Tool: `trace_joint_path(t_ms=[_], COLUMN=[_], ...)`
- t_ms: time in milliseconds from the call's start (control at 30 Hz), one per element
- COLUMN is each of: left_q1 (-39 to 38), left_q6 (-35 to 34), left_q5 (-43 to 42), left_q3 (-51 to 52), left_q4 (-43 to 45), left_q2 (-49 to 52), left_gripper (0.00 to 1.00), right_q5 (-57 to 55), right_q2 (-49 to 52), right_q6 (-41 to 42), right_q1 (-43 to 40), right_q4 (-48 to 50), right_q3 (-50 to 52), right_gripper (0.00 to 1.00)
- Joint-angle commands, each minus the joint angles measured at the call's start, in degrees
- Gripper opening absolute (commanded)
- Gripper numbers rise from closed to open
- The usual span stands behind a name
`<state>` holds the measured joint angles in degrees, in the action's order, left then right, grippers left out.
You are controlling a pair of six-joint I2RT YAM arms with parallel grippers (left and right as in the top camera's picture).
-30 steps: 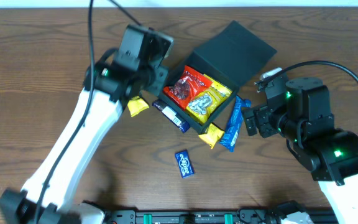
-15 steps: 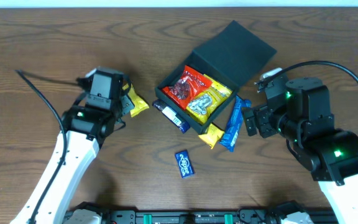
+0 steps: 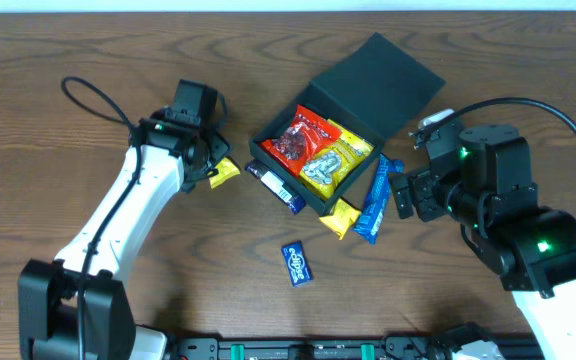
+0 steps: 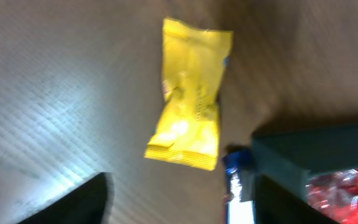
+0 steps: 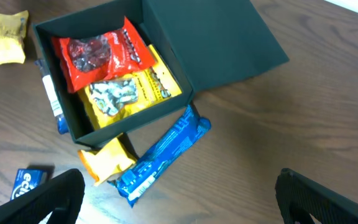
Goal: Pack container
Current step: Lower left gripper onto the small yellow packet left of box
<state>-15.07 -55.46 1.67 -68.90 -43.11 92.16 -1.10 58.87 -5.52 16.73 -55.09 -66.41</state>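
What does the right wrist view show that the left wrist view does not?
Only the right wrist view: the open lid of the container, a long blue bar, an orange packet, a small blue packet. Only the left wrist view: nothing more; it is closer, blurred. Both: the yellow packet, a container corner, the red packet inside, the blue-and-white bar beside it.

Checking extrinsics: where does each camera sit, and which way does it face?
Overhead: above the table, looking straight down; left arm and right arm show.
Left wrist: on left arm, looking down at yellow packet; both fingers show.
Right wrist: on right arm, angled down at open container; both fingers show.
Shared: all three see container and yellow packet.
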Motion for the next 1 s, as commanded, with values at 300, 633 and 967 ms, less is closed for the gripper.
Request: trace_joint_path(t_ms=[300,633,967], left_q1=[2.36,4.46,4.46], left_q6=[0.11,0.44,4.70], left_q5=[-1.31,-1.88,-4.20], left_q3=[-7.48,-8.02,-14.56], left_q4=[-0.26,1.97,-2.01], left_q2=[13.57,18.95,23.71], left_gripper=[0.95,0.95,0.96], right_q5=[-0.37,-0.37,-0.37], right_q2=[-0.09,-0.09,-0.09], right_q6=[-0.76,-0.76,-0.76], right_q1=[-0.57,-0.57,-0.57], right_q4=[0.00,-0.02,0.00], right_q3=[0.11,0.11,0.11], right_gripper=[0.99,0.99,0.99])
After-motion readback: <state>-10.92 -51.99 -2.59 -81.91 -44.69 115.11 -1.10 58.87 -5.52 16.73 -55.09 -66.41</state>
